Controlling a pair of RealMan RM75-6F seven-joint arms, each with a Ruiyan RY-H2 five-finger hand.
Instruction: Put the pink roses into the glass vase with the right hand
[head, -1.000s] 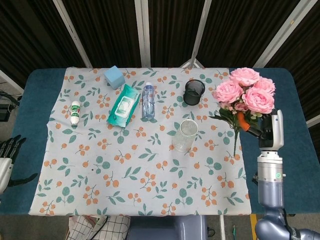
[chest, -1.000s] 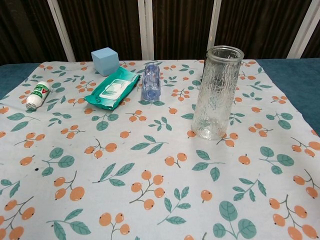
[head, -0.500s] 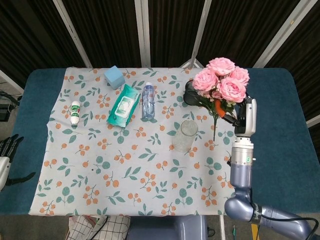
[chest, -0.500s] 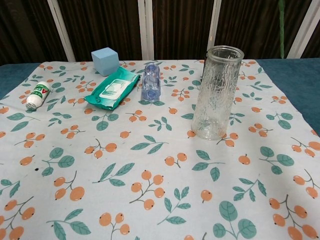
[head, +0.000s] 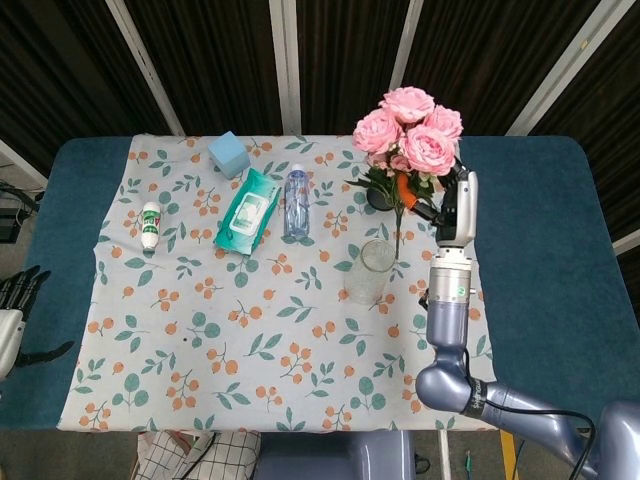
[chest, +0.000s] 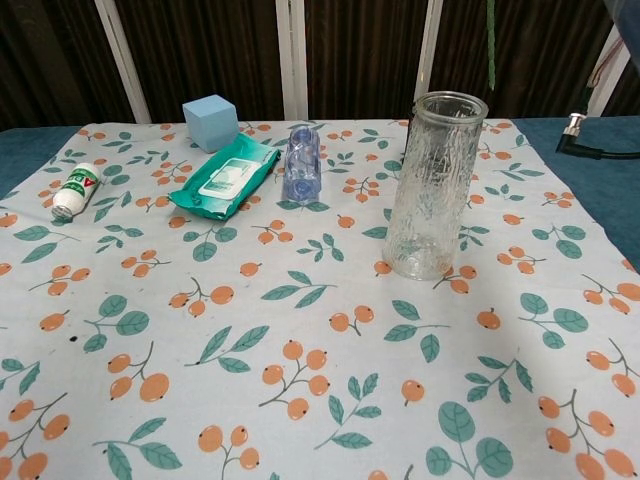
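A floral tablecloth (head: 270, 345) covers the blue table (head: 560, 260). The right hand (head: 452, 205) grips the pink roses (head: 408, 125) by the stem, blooms up, held above the table at 1 o'clock from the glass vase (head: 368, 270), which stands upright right of centre. At 10 o'clock from the vase lie a water bottle (head: 295, 200) and a green wipes pack (head: 248, 210). The left hand (head: 15, 300) rests at the table's 9 o'clock edge, fingers apart, holding nothing.
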